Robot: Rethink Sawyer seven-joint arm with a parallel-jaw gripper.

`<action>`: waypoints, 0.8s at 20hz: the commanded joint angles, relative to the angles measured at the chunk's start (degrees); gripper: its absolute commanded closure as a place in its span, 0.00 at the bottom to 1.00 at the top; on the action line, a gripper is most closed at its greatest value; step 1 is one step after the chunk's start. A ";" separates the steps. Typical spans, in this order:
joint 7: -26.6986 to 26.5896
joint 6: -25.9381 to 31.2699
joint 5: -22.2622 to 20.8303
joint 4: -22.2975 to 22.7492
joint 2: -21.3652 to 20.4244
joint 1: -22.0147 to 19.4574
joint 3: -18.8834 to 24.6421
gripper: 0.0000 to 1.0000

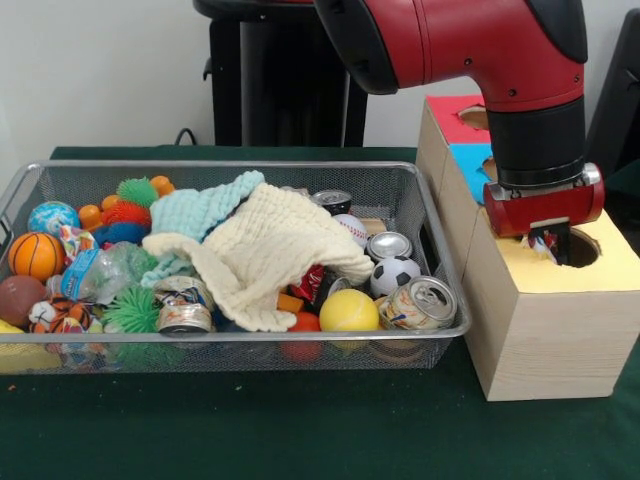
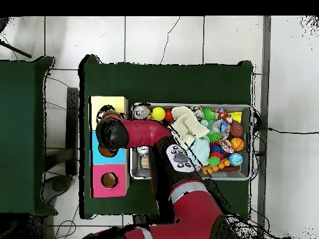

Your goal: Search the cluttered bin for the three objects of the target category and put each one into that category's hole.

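Observation:
My gripper (image 1: 547, 240) hangs tilted over the dark round hole (image 1: 581, 248) in the yellow top of the wooden box (image 1: 540, 340), to the right of the wire mesh bin (image 1: 240, 166). It is shut on a small white fabric piece with coloured spots (image 1: 545, 246), which dangles at the hole's left rim. Another spotted fabric piece shows in the bin. In the overhead view the arm's wrist (image 2: 111, 132) covers the gripper beside the yellow section (image 2: 104, 104).
The bin holds a cream waffle cloth (image 1: 270, 255), a mint-green cloth (image 1: 205, 210), balls, cans and spiky toys. The box also has a blue section (image 2: 98, 155) and a pink section with a hole (image 2: 109, 180). Green cloth (image 1: 300, 420) covers the table.

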 commanded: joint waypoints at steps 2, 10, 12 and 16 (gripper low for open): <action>4.43 -0.59 -4.58 5.98 4.24 0.25 -1.90 1.00; 4.34 -2.20 -5.03 5.85 4.31 -0.07 -1.52 1.00; 3.76 -1.04 -4.96 5.45 4.33 -0.08 -1.43 1.00; 4.04 -1.30 -5.09 6.19 4.63 -0.87 -0.66 1.00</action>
